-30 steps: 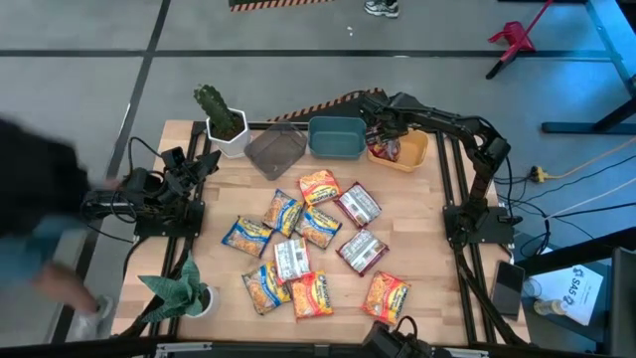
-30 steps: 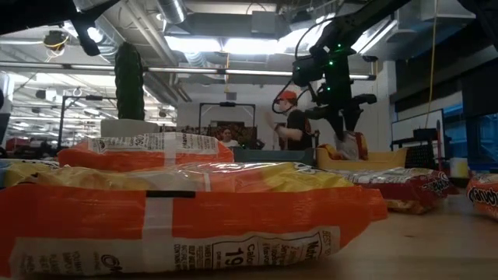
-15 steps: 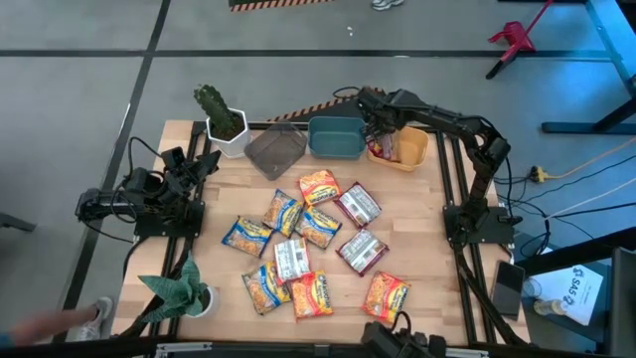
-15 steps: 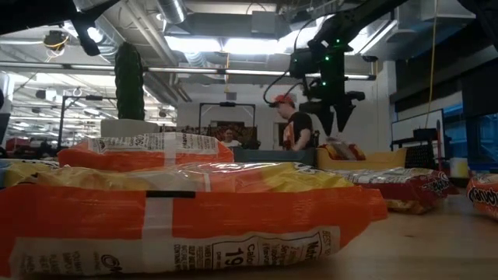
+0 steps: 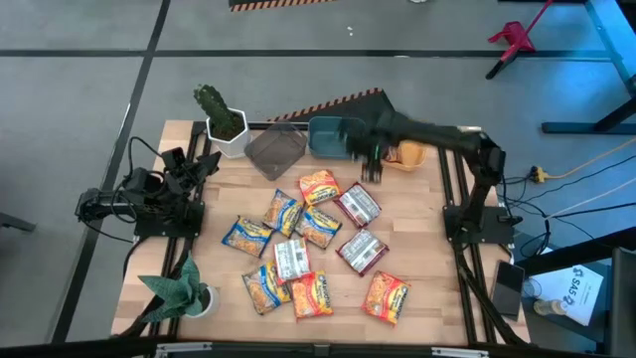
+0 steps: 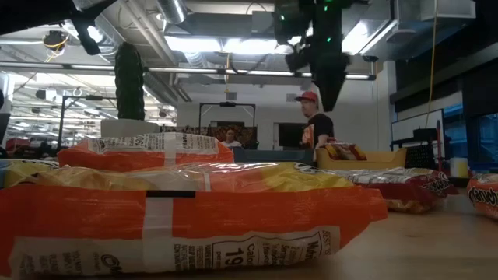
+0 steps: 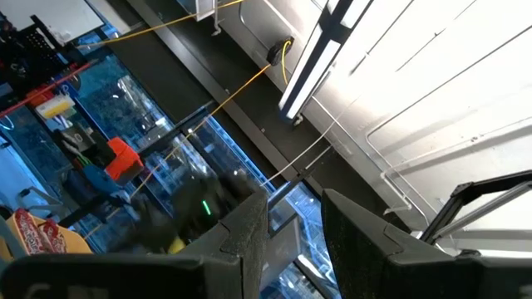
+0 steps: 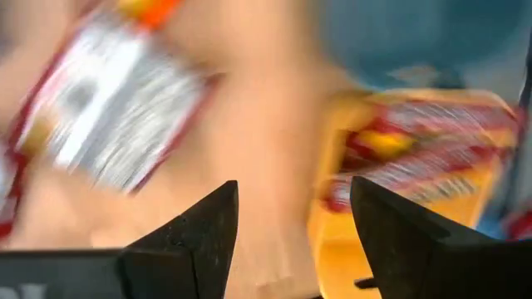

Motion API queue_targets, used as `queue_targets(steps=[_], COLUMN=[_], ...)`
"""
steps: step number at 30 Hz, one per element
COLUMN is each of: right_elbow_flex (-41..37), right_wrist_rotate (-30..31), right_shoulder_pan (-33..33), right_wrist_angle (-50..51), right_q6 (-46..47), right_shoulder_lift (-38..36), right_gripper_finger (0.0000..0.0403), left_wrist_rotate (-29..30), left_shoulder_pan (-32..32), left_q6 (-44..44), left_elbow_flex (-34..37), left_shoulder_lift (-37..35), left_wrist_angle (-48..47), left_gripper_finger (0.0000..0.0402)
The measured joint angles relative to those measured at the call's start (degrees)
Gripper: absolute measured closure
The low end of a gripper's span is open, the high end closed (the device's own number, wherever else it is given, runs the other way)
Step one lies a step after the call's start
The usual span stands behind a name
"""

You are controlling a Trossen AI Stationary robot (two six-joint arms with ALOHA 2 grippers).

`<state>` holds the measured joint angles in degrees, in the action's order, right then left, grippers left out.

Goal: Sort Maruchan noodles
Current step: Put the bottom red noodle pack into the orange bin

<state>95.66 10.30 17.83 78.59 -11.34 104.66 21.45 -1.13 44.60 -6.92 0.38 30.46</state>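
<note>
Currently the right gripper point(image 5: 373, 159) is blurred mid-air over the table's far side, between the teal bin point(image 5: 333, 137) and the yellow bin point(image 5: 409, 154), fingers point(image 8: 195, 237) spread with nothing between them. Two red-maroon packets lie inside the yellow bin. Remaining Maruchan noodles point(image 5: 308, 244) are scattered loose on the wooden table point(image 5: 417, 239): an orange one point(image 5: 319, 186) and a maroon one point(image 5: 358, 204) nearest that gripper, a silver-white one point(image 5: 291, 261) mid-pile, another orange one point(image 5: 386, 296) at the near right. Grey bin point(image 5: 275, 150) sits beside the teal one, contents not discernible. Left gripper point(image 5: 204, 164) is parked at the table's left edge, tilted up toward the ceiling, fingers point(image 7: 249, 241) apart and empty. Cactus pot point(image 5: 224, 124) stands at the far left corner, a second plant point(image 5: 179, 290) at the near left. Low view shows a person point(image 6: 315, 124) in the room behind.
</note>
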Motion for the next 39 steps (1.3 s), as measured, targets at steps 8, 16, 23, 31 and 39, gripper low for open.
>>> queue_targets(steps=[8,16,23,31,39], right_elbow_flex=[-9.0,-15.7,-21.7,-26.6,-27.8], right_wrist_rotate=[-6.7,-7.7,-5.8,-6.5,-1.8], right_shoulder_pan=[-22.5,-36.9,-40.6,-42.3,-43.6], right_wrist_angle=[-1.2,-18.0,-28.4,-33.0,-35.4], right_q6=[-10.8,-11.5,-11.2,-9.7,-9.9], right_shoulder_lift=[0.1,0.1,0.1,0.1,3.2], right_gripper_finger=[0.0184,0.0184,0.0184,0.0184,0.0184], left_wrist_rotate=[-0.1,-0.1,-0.1,0.1,0.2], left_shoulder_pan=[0.0,0.0,0.0,0.0,0.0], left_q6=[-0.1,-0.1,-0.2,-0.2,-0.1], left_elbow_flex=[0.0,0.0,0.0,0.0,0.0], left_shoulder_lift=[0.0,0.0,0.0,0.0,0.0], left_wrist_angle=[0.0,-1.8,-3.1,-3.1,-3.1], left_gripper_finger=[0.0292,0.0292,0.0292,0.0292,0.0292])
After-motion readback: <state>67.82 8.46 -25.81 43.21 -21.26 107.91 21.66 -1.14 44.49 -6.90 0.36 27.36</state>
